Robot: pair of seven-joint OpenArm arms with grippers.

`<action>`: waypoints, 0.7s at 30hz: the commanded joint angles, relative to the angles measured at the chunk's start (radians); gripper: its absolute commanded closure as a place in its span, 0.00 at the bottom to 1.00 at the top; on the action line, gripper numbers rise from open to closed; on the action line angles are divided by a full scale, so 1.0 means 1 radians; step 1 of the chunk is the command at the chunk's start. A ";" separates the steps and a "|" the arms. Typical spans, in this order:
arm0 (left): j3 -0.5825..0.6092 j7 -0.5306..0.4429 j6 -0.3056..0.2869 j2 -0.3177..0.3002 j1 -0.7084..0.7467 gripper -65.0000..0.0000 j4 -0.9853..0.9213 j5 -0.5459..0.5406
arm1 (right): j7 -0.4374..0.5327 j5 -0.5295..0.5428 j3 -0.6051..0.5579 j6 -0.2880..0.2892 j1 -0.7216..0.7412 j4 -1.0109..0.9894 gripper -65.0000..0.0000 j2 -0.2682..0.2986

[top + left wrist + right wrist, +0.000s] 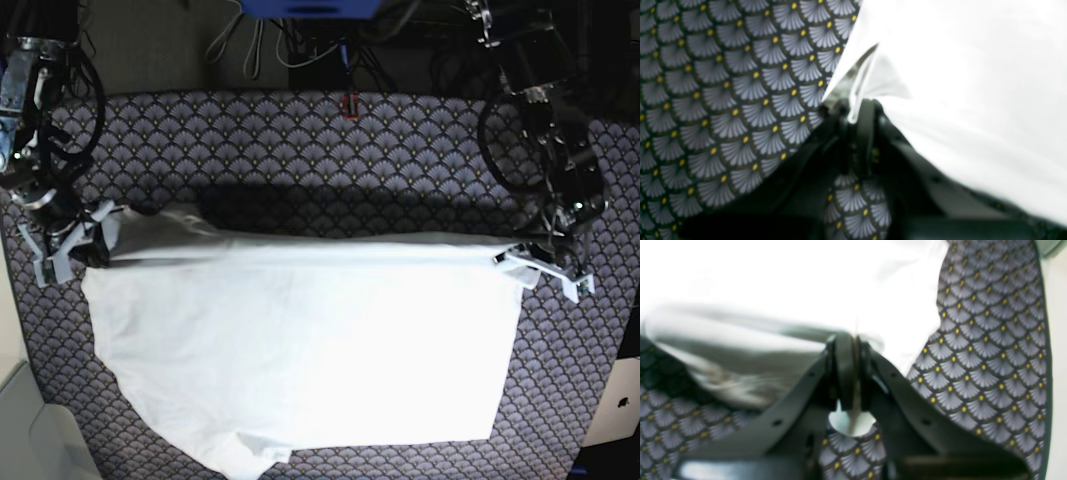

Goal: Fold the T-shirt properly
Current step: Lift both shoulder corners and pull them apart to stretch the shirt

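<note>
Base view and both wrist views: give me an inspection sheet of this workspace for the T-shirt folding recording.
Surface: table cloth with a grey fan pattern and yellow dots covers the table.
Job's things: white T-shirt spread wide, its far edge lifted and stretched between the two arms.
Clutter: small red object at the table's far edge, near the centre.
Grippers: left end effector shut on the T-shirt's edge; right end effector shut on it too, cloth showing between the fingers.
Cables: black cable loops at both arms; more wires behind the table's far edge.
Surroundings: blue box at the far edge, partly out of frame.
</note>
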 commanded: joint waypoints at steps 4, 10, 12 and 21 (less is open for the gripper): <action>0.000 -0.018 0.002 -0.026 -0.061 1.00 -0.032 0.004 | 0.033 0.004 -0.042 -0.007 0.088 -0.072 1.00 0.046; 0.000 -0.021 0.002 -0.032 -0.125 1.00 -0.101 0.004 | 0.035 0.004 -0.082 -0.007 0.171 -0.178 1.00 0.066; 0.000 -0.028 0.002 -0.032 -0.141 1.00 -0.132 0.004 | 0.036 0.004 -0.116 -0.007 0.189 -0.210 1.00 0.074; 0.000 -0.029 -0.003 -0.032 -0.201 0.99 -0.190 0.004 | 0.038 0.004 -0.151 -0.007 0.275 -0.307 1.00 0.077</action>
